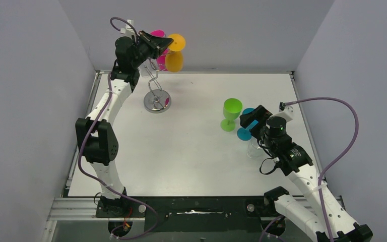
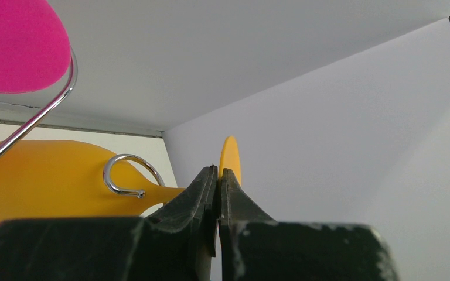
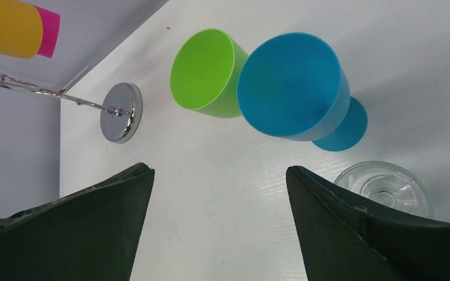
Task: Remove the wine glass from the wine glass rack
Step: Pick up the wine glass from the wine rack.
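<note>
left hand [image 2: 218,175] pinches the orange glass [image 2: 47,175] by its stem at the rack [image 2: 110,178]
gripped near the foot, likely to slide it off the wire; right hand [image 3: 220,193] hangs open.

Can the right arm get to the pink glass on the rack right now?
Probably not: the orange glass hangs between the right gripper and the pink glass, and the left gripper, shut on its stem, crowds the rack.
</note>
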